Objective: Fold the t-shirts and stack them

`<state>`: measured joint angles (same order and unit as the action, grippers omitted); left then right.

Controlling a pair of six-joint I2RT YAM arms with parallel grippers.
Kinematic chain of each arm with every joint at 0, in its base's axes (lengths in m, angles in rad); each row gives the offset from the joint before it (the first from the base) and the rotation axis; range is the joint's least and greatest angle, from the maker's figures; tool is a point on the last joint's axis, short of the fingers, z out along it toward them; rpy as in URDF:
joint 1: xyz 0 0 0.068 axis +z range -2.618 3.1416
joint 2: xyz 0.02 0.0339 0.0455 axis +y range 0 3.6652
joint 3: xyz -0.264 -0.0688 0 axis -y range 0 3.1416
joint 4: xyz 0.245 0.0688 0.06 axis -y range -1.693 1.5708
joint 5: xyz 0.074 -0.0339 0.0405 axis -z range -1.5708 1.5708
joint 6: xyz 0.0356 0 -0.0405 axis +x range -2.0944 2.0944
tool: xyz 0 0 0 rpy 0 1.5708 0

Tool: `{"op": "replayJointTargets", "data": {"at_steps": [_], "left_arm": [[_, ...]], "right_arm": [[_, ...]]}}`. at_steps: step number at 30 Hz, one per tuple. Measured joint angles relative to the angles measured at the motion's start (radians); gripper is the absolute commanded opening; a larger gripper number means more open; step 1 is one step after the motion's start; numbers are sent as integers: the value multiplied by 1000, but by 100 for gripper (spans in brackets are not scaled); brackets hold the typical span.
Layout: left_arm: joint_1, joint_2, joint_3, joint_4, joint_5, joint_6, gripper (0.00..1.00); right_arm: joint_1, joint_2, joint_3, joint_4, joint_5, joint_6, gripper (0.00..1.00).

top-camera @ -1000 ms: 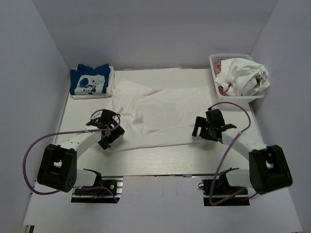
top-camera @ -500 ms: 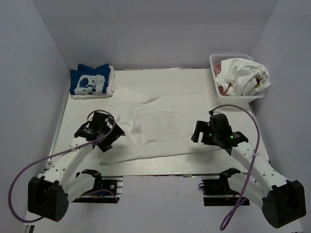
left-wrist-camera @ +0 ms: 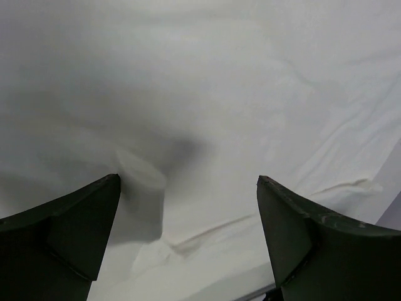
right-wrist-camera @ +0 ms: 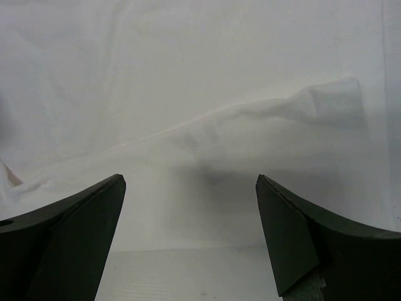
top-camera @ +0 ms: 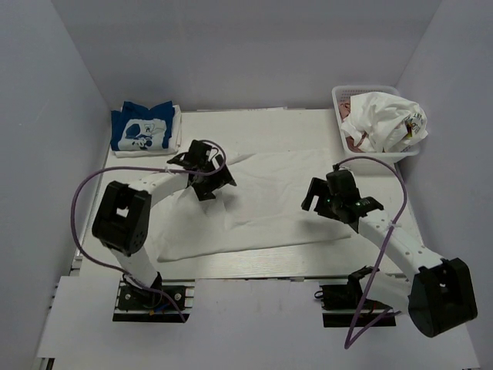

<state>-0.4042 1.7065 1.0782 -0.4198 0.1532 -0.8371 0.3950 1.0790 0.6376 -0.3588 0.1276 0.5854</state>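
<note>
A plain white t-shirt (top-camera: pixel 258 200) lies spread and wrinkled across the middle of the table. It fills the left wrist view (left-wrist-camera: pixel 207 100) and the right wrist view (right-wrist-camera: pixel 200 94). My left gripper (top-camera: pixel 206 183) is open and empty, over the shirt's upper left part. My right gripper (top-camera: pixel 322 202) is open and empty, over the shirt's right edge. A folded blue t-shirt with a white graphic (top-camera: pixel 142 126) sits on a folded white one at the back left. Crumpled white shirts (top-camera: pixel 385 119) fill the basket; a bit of red print shows.
A white plastic lattice basket (top-camera: pixel 342 96) stands at the back right corner. Grey walls close in the table on the left, back and right. Purple cables loop from both arms. The table's bare front strip (top-camera: pixel 269 262) lies below the shirt.
My left arm has swung up and to the right, from the shirt's lower left corner to its upper left part. The shirt's left side has shifted. My right gripper has moved slightly back.
</note>
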Motion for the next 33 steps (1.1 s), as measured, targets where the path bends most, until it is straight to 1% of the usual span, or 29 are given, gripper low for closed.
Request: {"op": "replayJointTargets", "data": {"at_steps": [6, 8, 11, 16, 20, 22, 24, 26, 28, 33], "left_arm": [[3, 212, 178, 40, 33, 33, 100], [8, 252, 240, 26, 50, 46, 100], [9, 294, 335, 13, 24, 82, 100], [13, 303, 520, -64, -108, 164, 100], [25, 315, 700, -142, -273, 237, 100], [37, 360, 827, -185, -346, 271, 100], [51, 453, 995, -245, -412, 296, 100], [66, 544, 1116, -290, -460, 309, 100], [86, 617, 1166, -307, -483, 318, 100], [154, 738, 1162, -306, -478, 329, 100]], "right_arm": [[-2, 96, 68, -1, 41, 14, 90], [-3, 117, 85, -3, 52, 14, 90], [-3, 146, 116, -6, 68, 9, 90], [-5, 185, 192, -6, 105, 0, 90], [-10, 215, 250, -5, 134, -18, 90], [-12, 240, 282, -6, 145, -29, 90], [-14, 267, 317, -6, 154, -42, 90], [-15, 278, 333, -7, 158, -49, 90], [-16, 290, 349, -7, 159, -61, 90], [-20, 329, 362, -16, 156, -85, 90]]}}
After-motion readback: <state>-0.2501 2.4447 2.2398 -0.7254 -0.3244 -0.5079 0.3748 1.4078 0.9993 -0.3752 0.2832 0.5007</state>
